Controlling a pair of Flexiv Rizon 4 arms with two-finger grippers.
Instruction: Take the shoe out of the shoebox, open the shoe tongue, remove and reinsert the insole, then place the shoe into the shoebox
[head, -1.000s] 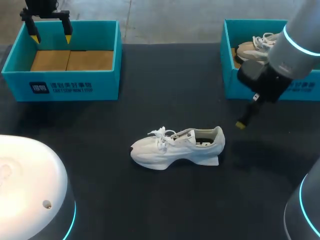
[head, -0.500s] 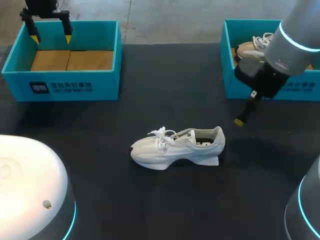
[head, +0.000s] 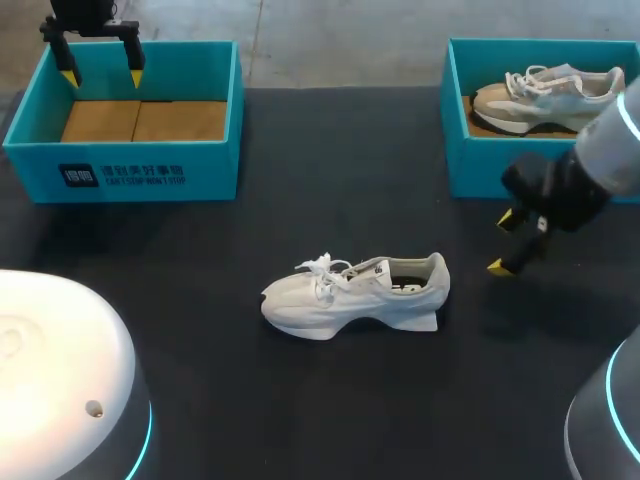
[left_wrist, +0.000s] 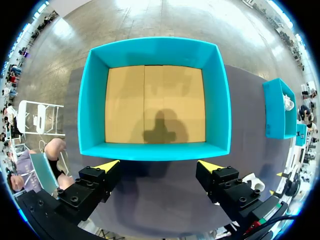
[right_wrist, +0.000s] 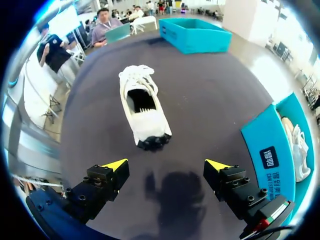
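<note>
A white shoe (head: 355, 295) lies on its sole mid-table, toe to the left, its mouth facing up. My right gripper (head: 502, 243) hangs open just right of the heel, apart from it; from the right wrist the shoe (right_wrist: 142, 107) lies ahead of the open gripper (right_wrist: 166, 165), heel nearest. My left gripper (head: 102, 75) stands open above the far rim of the empty teal shoebox (head: 140, 160) at the back left. In the left wrist view that gripper (left_wrist: 159, 166) is over the box's wall (left_wrist: 155, 151), and the cardboard floor is bare.
A second teal shoebox (head: 480, 160) at the back right holds a beige shoe (head: 545, 95); from the right wrist this box (right_wrist: 272, 145) lies beside the gripper. White arm bases stand at the front left (head: 50, 380) and front right (head: 610, 420).
My right arm has swung right and toward the front, away from the right shoebox, uncovering the beige shoe inside. The white shoe and the left arm have stayed put.
</note>
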